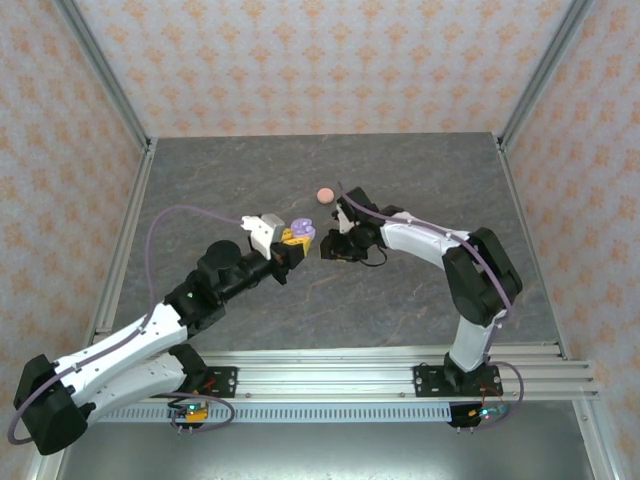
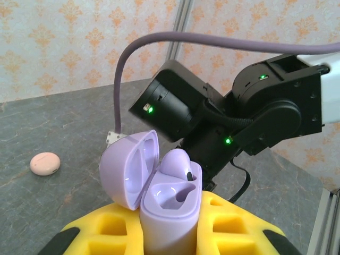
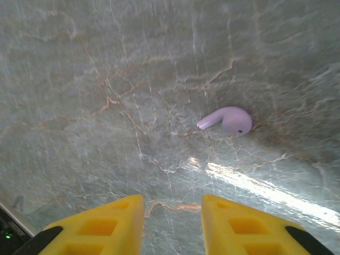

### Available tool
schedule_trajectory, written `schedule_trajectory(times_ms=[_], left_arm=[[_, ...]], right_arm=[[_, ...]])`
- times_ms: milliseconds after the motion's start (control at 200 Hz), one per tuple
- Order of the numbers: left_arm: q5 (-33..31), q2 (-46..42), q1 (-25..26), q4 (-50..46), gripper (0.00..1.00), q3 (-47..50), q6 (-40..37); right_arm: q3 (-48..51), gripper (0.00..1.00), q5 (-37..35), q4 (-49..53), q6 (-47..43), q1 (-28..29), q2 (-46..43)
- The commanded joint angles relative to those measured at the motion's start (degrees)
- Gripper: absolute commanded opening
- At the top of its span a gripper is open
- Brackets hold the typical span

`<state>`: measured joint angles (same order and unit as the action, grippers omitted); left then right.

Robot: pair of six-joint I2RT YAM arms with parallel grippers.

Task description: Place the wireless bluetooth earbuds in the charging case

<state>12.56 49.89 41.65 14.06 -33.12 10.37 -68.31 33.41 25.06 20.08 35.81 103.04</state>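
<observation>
My left gripper [image 1: 297,238] is shut on a lilac charging case [image 2: 170,223], held upright between the yellow fingers [image 2: 241,228] with its lid [image 2: 127,167] swung open to the left. One lilac earbud [image 2: 178,162] sits in the case's far slot; the near slot is empty. My right gripper [image 1: 328,250] hovers just right of the case, open, with nothing between its yellow fingertips [image 3: 172,212]. A second lilac earbud [image 3: 226,119] lies on the table ahead of them and to the right, stem pointing left.
A small round salmon-pink case [image 1: 324,194] lies shut on the grey marbled table [image 1: 420,180], behind both grippers. The right arm's black wrist [image 2: 212,117] stands close behind the held case. Patterned walls and metal posts [image 1: 110,90] ring the table.
</observation>
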Motion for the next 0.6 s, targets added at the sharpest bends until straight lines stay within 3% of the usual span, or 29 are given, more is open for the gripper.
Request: schedule_trajectory(times_ms=[0,596], left_arm=[[-1.62,-1.53,0.28,-1.7,0.07,0.87,-1.14],[-2.17,-1.72,0.28,-1.45,0.07,0.95,-1.25]], right_arm=[[-1.81,0.31,-2.54,2.99,-1.34,0.84,0.79],[-1.99,0.23,-1.93,11.56,-6.88,1.83,2.82]])
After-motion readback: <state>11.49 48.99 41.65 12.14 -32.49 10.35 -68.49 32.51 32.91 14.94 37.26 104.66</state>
